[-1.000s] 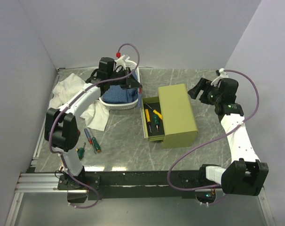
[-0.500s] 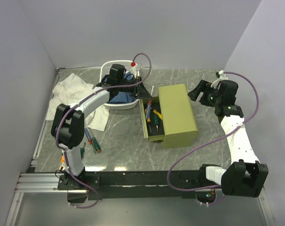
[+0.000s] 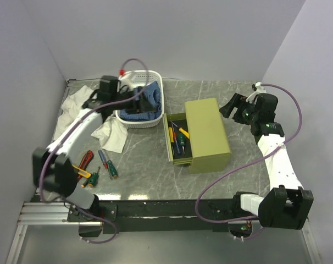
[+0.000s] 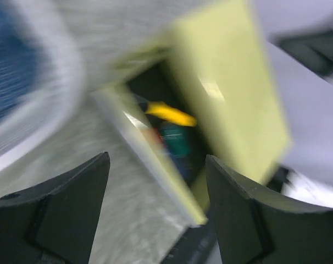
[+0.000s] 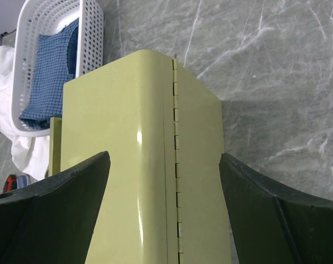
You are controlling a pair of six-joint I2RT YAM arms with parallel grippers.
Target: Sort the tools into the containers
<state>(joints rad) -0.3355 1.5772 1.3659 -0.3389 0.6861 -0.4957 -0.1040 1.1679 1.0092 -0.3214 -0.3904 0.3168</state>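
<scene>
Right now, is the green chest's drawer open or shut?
Open: the drawer juts out of the olive chest, with a yellow-handled screwdriver lying exposed inside.

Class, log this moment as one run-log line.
left tool: open, empty, over basket | right tool: open, empty, near chest | drawer: open, holds screwdrivers | table: loose screwdrivers

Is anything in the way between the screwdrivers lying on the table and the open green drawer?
No, nothing I can see. Only bare table lies between the loose screwdrivers and the open drawer.
</scene>
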